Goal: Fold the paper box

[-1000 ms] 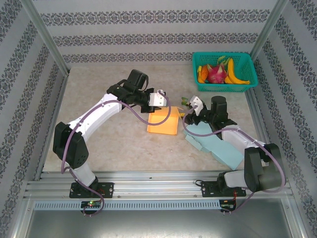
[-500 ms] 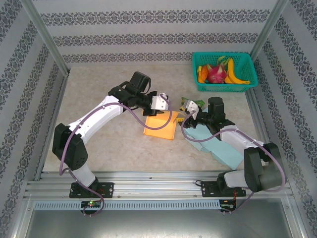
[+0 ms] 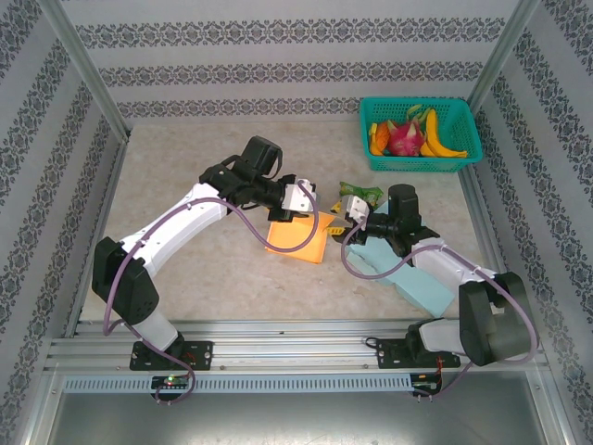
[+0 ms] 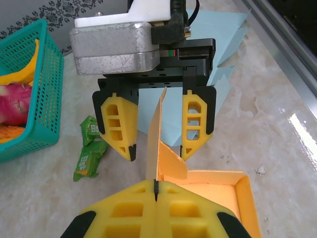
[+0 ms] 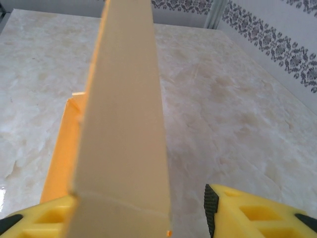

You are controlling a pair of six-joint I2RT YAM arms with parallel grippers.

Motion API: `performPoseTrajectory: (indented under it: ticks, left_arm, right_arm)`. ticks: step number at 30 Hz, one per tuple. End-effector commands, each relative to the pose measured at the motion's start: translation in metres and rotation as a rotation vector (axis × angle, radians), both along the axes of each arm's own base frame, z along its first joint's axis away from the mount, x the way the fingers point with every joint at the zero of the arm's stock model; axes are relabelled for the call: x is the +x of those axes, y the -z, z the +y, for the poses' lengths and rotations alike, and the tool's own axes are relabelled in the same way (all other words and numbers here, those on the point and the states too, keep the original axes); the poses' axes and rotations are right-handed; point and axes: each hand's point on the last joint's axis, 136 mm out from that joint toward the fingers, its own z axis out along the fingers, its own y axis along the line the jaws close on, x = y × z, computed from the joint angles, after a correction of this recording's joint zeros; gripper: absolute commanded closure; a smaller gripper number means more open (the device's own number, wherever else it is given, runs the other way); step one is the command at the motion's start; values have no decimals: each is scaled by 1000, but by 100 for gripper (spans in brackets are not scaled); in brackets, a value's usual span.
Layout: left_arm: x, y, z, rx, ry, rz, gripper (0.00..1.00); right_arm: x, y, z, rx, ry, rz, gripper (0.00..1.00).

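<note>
We find the paper box [image 3: 301,243] lying near the middle of the table [image 3: 185,158], between the two arms, an orange card tray with its low walls partly raised and one tall flap [image 4: 157,134] standing upright. The left gripper [image 4: 155,186] is clamped together on the upper part of that flap. The right gripper [image 4: 158,151] faces it with its jaws apart, one finger on either side of the flap's lower part, with a gap showing on both sides, so it holds nothing yet. From the right wrist the flap rises as a pale strip between the yellow fingers [image 5: 257,213]. We judge the card light and thin. It should be stiff enough across a flat panel to stand alone, but ready to buckle or take a stray crease if squeezed hard or pushed off its score line. The polished table will probably let the box slide, so one grip should anchor it low while the other takes the flap flat across its free edge and bends it along the fold. A pale blue sheet [image 3: 417,278] lies under the right arm, a green packet [image 3: 359,192] just beyond it, and a fruit basket [image 3: 417,164] sits well apart.
</note>
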Motion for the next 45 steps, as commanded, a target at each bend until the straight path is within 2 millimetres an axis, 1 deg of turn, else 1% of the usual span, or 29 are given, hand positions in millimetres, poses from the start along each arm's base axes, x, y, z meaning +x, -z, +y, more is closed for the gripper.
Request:
performPoseTrajectory:
  ticks: [1,4,6,8,9,10,12,13,17,20,23,25,28,30,32,34,35,36,37,38,40,41,42,44,45]
  left_arm:
    - [-21,-8,-4,-22,70,3,100]
    - [-20,-7,-4,-16,64,1,100]
    - [-19,-8,-4,-14,57,-5,100]
    - [-17,-7,-3,-11,47,-12,100]
    - [-16,-7,-3,-9,41,-18,100]
    - [-15,-5,-3,-5,33,-20,100]
    - [-11,-3,-3,1,19,-26,100]
    - [-10,-3,-3,-1,10,-28,100]
    - [1,-6,-4,-27,-51,-50,100]
    - [11,-14,-2,-62,-120,-81,93]
    - [15,-28,3,-114,-181,-65,76]
    - [17,-39,7,-174,-238,-29,69]
    - [24,-51,16,-276,-343,0,67]
    - [30,-55,26,-344,-437,-4,65]
    - [41,-62,42,-418,-571,-5,59]
    - [54,-70,62,-499,-729,30,54]
    - [64,-74,78,-552,-852,53,49]
    - [74,-73,94,-589,-970,84,46]
    - [80,-70,107,-609,-1062,120,45]
    - [87,-62,125,-631,-1185,180,42]
    - [97,-41,157,-689,-1411,346,26]
    - [101,-25,174,-705,-1525,452,21]
    - [104,-11,184,-714,-1602,555,20]
    - [106,7,190,-708,-1698,700,18]
    - [107,11,185,-699,-1712,755,16]
  right_arm:
    - [-15,-10,7,28,-73,-43,53]
    - [-15,-10,7,25,-74,-41,64]
    - [-15,-9,7,24,-73,-39,67]
    - [-15,-9,7,23,-72,-38,74]
    - [-14,-10,8,22,-72,-40,75]
    - [-14,-9,7,21,-69,-38,79]
    - [-13,-9,7,17,-63,-37,83]
    - [-12,-9,7,15,-58,-38,88]
    - [-8,-6,5,2,-35,-31,95]
    - [-5,-4,5,-5,-24,-28,98]
    - [-2,-2,4,-12,-12,-29,100]
    - [0,-1,3,-18,0,-32,100]
    - [4,3,2,-32,19,-29,100]
    - [7,6,2,-40,28,-29,100]
    - [9,9,2,-50,36,-27,100]
    - [10,10,4,-59,42,-32,100]
    - [10,10,4,-63,46,-35,100]
    - [10,10,5,-67,49,-44,100]
    - [10,10,4,-69,54,-50,100]
    - [10,10,5,-72,55,-56,100]
    - [9,9,7,-77,53,-66,100]
    - [8,10,7,-78,51,-68,100]
    - [8,10,8,-80,51,-71,100]
    - [9,11,9,-85,49,-68,100]
    - [8,12,10,-88,46,-69,100]
